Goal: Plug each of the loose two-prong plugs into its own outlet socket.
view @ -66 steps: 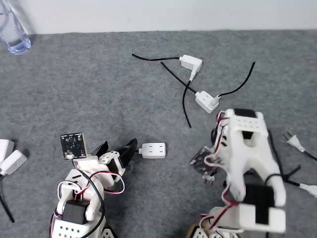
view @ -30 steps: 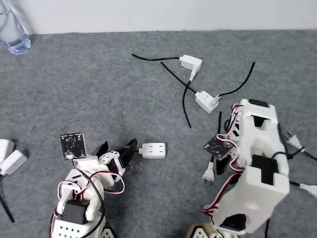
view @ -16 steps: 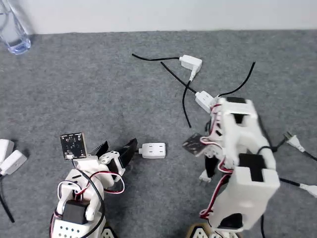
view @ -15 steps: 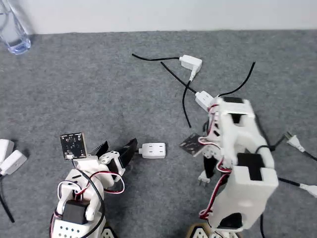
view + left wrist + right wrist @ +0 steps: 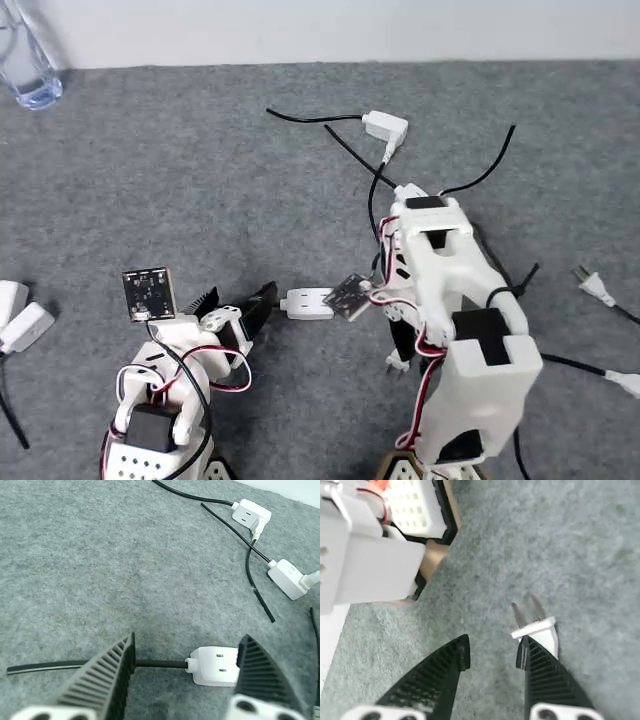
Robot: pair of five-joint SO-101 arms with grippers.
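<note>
Grey carpet-like bench (image 5: 180,180) runs back to a white wall (image 5: 300,30), a clear glass (image 5: 25,62) in its far corner. Left gripper (image 5: 188,642) sits wide open near an outlet socket (image 5: 214,666). Right gripper (image 5: 492,652), jaws parted, holds nothing; a two-prong plug (image 5: 536,629) lies just beside one finger.

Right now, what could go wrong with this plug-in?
1. Left pincer stands open near the socket, not clamping it; a push could slide it.
2. The plug at the right pincer has its prongs turned away from the socket's upward slots; insertion may miss.
</note>
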